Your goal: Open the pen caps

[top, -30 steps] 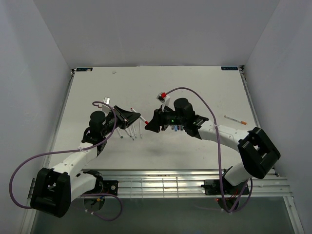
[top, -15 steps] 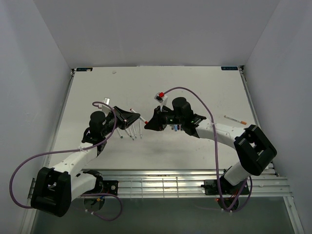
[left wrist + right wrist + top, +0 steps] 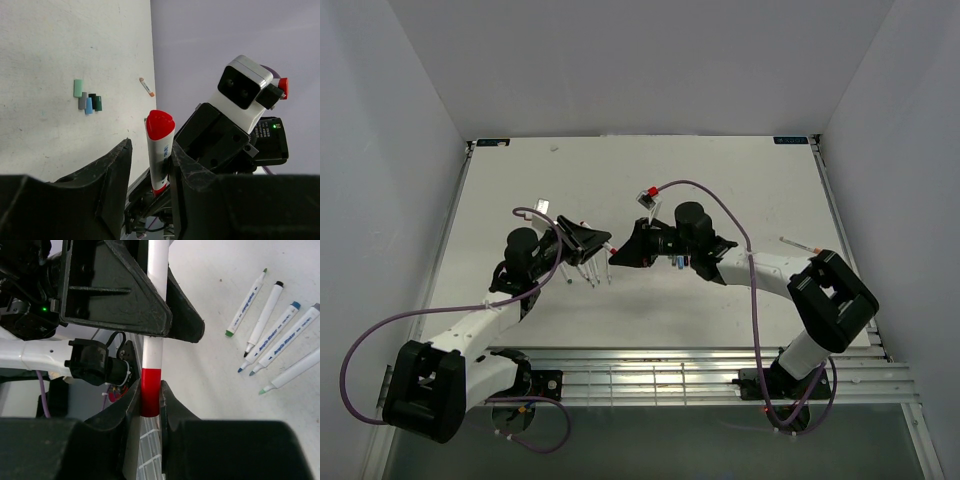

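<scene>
A white pen with a red cap hangs between the two grippers above the table. My right gripper is shut on that red cap, one finger on each side. The barrel runs on into my left gripper, which is open: the pen rests against the right finger, with a gap to the left finger. A red end points toward the right gripper. Several loose pen caps, green, grey, blue and dark, lie together on the table under the right arm.
Several uncapped white pens lie side by side on the table below the left gripper. A pen with an orange end lies alone at the right, partly behind the right arm. White walls close in the table.
The right gripper has moved left and closed on the red cap. The left gripper's jaws have since widened off the pen barrel.
</scene>
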Robot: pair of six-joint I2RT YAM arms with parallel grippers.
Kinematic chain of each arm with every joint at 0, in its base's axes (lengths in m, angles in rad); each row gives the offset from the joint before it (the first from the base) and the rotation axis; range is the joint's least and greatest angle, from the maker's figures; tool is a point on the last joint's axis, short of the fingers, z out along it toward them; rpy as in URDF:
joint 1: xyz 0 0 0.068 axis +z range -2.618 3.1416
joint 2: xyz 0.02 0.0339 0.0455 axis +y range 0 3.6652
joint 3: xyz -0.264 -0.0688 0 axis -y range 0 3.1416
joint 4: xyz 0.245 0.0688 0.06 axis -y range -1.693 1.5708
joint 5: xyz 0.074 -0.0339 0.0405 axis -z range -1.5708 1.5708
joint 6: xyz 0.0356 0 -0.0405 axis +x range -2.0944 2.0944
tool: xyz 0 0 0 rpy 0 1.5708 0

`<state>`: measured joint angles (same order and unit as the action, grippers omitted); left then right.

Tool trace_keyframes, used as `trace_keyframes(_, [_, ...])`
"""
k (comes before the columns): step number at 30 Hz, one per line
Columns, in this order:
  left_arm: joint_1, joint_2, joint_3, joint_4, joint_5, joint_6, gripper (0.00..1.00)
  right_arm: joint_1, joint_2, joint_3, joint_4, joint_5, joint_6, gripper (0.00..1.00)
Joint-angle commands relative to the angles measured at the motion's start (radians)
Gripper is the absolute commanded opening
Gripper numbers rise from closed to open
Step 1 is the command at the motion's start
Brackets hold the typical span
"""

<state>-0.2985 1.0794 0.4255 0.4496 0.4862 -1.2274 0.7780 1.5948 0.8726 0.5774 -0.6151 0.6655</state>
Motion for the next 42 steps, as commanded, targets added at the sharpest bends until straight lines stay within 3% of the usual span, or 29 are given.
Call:
trace_keyframes(1, [-0.008,-0.007,0.021,0.001,0.005,0.022,0.45,0.001,0.016,-0.007,0.176,-0.055,0.101,0.08])
trace_keyframes(5, [-0.008,-0.015,0.019,0.001,0.003,0.023,0.33,0.001,0.025,-0.023,0.229,-0.071,0.147,0.08])
trace_keyframes(9, [-0.007,-0.006,0.021,0.001,0.011,0.017,0.03,0.001,0.034,-0.023,0.243,-0.072,0.160,0.08])
trace_keyframes(11, [-0.007,-0.004,0.021,0.000,0.009,0.016,0.00,0.003,0.031,-0.011,0.202,-0.039,0.125,0.08])
trace_keyframes(13, [-0.007,-0.001,0.024,-0.003,0.009,0.009,0.00,0.010,0.011,0.028,0.046,0.009,0.013,0.08])
trace_keyframes(16, [-0.007,0.010,0.035,-0.031,0.002,0.005,0.00,0.059,-0.024,0.100,-0.290,0.243,-0.219,0.08])
trace_keyframes(18, [-0.007,0.014,0.041,-0.064,-0.014,0.005,0.00,0.131,-0.039,0.167,-0.501,0.548,-0.318,0.08])
trace_keyframes(19, [-0.008,0.016,0.048,-0.075,-0.020,0.005,0.00,0.160,-0.036,0.192,-0.561,0.813,-0.408,0.08])
trace_keyframes(22, [-0.007,0.024,0.058,-0.094,-0.037,-0.010,0.00,0.254,-0.010,0.230,-0.692,1.195,-0.506,0.08])
trace_keyframes(25, [-0.007,0.048,0.079,-0.091,-0.028,-0.037,0.00,0.277,-0.015,0.195,-0.709,1.308,-0.523,0.08])
trace_keyframes(27, [-0.007,0.062,0.096,-0.066,-0.012,-0.049,0.00,0.274,-0.045,0.148,-0.679,1.266,-0.541,0.08])
trace_keyframes(30, [-0.007,0.059,0.122,-0.060,-0.011,-0.038,0.00,0.232,-0.106,0.076,-0.594,1.012,-0.514,0.08])
trace_keyframes(31, [-0.005,0.057,0.124,-0.055,-0.008,-0.032,0.00,0.209,-0.123,0.051,-0.547,0.797,-0.495,0.08])
trace_keyframes(33, [-0.007,0.053,0.118,-0.034,-0.003,-0.032,0.00,0.140,-0.173,-0.013,-0.377,0.572,-0.408,0.08])
trace_keyframes(34, [-0.005,0.045,0.114,-0.025,-0.003,-0.035,0.00,0.113,-0.177,-0.074,-0.296,0.294,-0.364,0.08])
trace_keyframes(35, [-0.005,0.042,0.113,-0.023,-0.003,-0.034,0.00,0.057,-0.170,-0.089,-0.152,0.161,-0.306,0.08])
trace_keyframes(37, [-0.005,0.037,0.105,-0.023,-0.001,-0.030,0.00,0.029,-0.118,-0.133,0.038,-0.129,-0.087,0.08])
trace_keyframes(38, [-0.005,0.036,0.101,-0.020,-0.006,-0.038,0.00,0.024,-0.101,-0.156,0.174,-0.184,0.021,0.08])
trace_keyframes(39, [-0.005,0.036,0.095,-0.017,-0.006,-0.037,0.00,0.024,-0.052,-0.176,0.446,-0.222,0.227,0.08])
trace_keyframes(42, [-0.007,0.034,0.090,-0.017,-0.017,-0.029,0.00,0.024,0.020,-0.190,0.653,-0.275,0.396,0.08])
